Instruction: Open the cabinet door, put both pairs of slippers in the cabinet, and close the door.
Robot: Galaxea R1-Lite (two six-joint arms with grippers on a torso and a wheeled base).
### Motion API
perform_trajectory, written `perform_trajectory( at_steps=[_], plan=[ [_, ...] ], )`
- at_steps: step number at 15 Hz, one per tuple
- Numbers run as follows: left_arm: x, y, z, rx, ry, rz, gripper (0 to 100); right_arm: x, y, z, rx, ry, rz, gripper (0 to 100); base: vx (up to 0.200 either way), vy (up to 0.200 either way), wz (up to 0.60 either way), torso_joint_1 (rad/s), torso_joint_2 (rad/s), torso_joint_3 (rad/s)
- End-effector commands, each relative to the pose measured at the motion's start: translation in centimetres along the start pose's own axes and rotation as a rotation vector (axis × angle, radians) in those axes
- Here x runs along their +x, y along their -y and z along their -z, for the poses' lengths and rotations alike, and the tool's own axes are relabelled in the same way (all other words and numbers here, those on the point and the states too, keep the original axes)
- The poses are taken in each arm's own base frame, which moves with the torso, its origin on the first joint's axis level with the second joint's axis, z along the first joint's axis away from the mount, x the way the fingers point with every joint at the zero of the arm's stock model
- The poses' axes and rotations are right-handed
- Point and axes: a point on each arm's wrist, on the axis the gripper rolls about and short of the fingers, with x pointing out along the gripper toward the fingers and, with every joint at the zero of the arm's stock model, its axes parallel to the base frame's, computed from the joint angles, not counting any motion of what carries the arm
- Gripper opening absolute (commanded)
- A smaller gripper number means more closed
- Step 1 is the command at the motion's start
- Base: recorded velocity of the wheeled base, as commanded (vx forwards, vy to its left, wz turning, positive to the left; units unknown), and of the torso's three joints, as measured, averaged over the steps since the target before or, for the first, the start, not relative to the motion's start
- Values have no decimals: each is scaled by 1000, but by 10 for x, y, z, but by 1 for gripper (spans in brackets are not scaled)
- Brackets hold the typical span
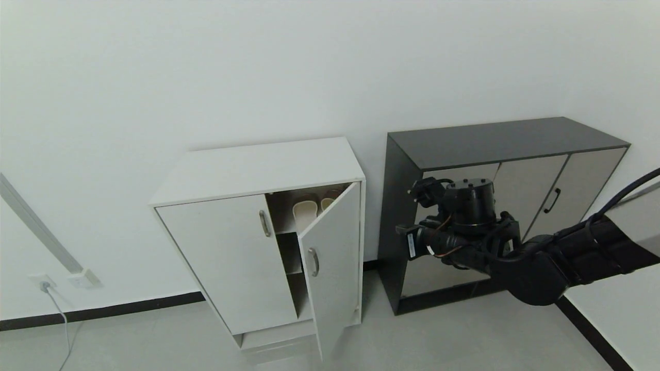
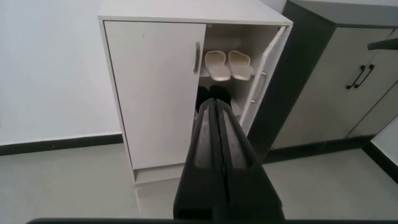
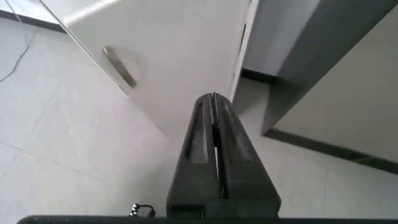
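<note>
Well, we see two cream slippers (image 2: 240, 65) side by side high inside the white cabinet (image 1: 258, 170), one of its two doors (image 1: 332, 257) ajar. The left gripper (image 2: 214, 104) and right gripper (image 3: 213, 99) face it, both pinched closed, empty.

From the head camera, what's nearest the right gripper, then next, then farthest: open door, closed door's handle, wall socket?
From the right gripper:
1. Open door, just to its left.
2. Closed door's handle, farther left.
3. Wall socket, far left, low on the wall.
</note>
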Motion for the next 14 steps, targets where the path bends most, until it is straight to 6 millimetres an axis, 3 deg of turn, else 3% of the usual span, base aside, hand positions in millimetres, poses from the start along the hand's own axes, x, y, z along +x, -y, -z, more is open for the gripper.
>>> perform_trajectory(
  at_steps=[1,5,10,14],
  plan=[
    [0,0,0,0,-1,-1,0,-2,-3,-1,-2,5,-8,0,0,0,600,-12,-2,7],
    [0,0,0,0,0,-1,0,-2,-3,0,-2,3,-10,0,0,0,600,7,6,8],
    [0,0,0,1,0,-1,0,-3,-3,9,-9,-9,-14,0,0,0,0,0,0,0],
    [0,0,0,1,-1,-1,0,-12,-1,37,-92,7,-131,0,0,0,0,0,0,0]
  ],
)
